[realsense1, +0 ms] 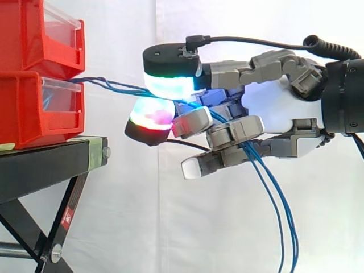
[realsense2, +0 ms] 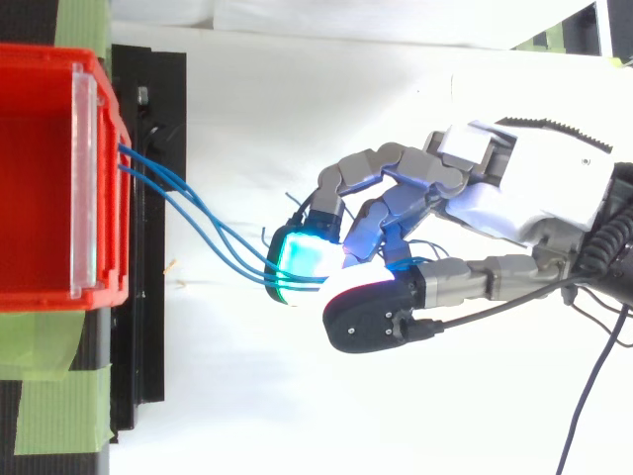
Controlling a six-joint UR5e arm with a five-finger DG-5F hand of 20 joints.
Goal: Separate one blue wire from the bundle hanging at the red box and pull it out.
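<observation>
A bundle of thin blue wires [realsense1: 114,86] leaves the front of the lower red bin [realsense1: 34,111] and runs right, slightly downward, into my hand [realsense1: 267,108]. The hand comes in from the right with its fingers curled round the wires. A pad glowing green and cyan [realsense1: 169,82] sits above them and a pad glowing red [realsense1: 151,116] just below. Behind the fingers the wires hang down in a long loop [realsense1: 280,216]. From above, the blue wires [realsense2: 198,226] fan out from the red bin [realsense2: 40,198] and converge over the cyan fingertip [realsense2: 302,259] of the hand [realsense2: 524,188].
Two red bins are stacked on a black stand [realsense1: 45,165], the upper bin [realsense1: 40,34] overhanging the wires' exit. Green tape [realsense2: 59,406] marks the stand. A white curtain hangs behind, and there is open air between the stand and the hand.
</observation>
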